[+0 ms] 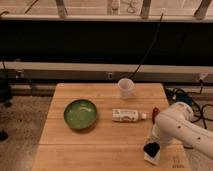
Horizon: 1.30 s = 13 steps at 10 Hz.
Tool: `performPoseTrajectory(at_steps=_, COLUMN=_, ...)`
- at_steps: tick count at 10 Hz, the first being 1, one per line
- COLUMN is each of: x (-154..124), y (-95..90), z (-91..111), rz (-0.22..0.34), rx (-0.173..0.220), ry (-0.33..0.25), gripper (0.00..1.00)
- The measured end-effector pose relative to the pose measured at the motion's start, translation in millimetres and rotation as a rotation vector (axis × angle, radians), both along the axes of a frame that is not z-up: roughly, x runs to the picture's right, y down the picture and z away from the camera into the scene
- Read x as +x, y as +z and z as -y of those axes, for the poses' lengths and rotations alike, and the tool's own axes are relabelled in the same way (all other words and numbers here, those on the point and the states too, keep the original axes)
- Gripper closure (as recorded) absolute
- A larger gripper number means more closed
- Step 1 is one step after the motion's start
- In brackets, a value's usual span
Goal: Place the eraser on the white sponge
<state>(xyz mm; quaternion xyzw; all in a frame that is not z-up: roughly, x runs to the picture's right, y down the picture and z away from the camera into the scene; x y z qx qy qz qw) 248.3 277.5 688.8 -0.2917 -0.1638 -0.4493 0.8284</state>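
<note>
The one camera looks down on a wooden table [90, 145]. On it stand one green bowl [80, 113] at the left, one translucent cup [125, 88] near the far edge, one white bottle [127, 115] lying on its side at the middle, and one small red-brown object [155, 112] just right of the bottle's cap.

The white arm [182, 127] comes in from the right and bends down toward the table's near right corner, covering part of the table there and standing close by the red-brown object. The gripper [151, 148] sits at the arm's lower end, low over that corner. A dark block there looks like the eraser [151, 149], one of its kind, and it lies over the sponge [151, 158], of which only a pale strip shows below the dark block. The bowl, cup and bottle lie well apart from that corner.
</note>
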Motion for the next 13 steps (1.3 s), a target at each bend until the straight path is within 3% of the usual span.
performPoseTrajectory(at_steps=3, x=4, y=10.1, z=-9, rz=0.008, rx=-0.013, ry=0.025, gripper=0.46)
performPoseTrajectory(at_steps=6, x=4, y=15.5, z=-14, rz=0.034, rx=-0.056, ry=0.047, gripper=0.20)
performPoseTrajectory(at_steps=13, x=5, y=12.5, z=-12, rz=0.037, rx=-0.062, ry=0.045, gripper=0.20)
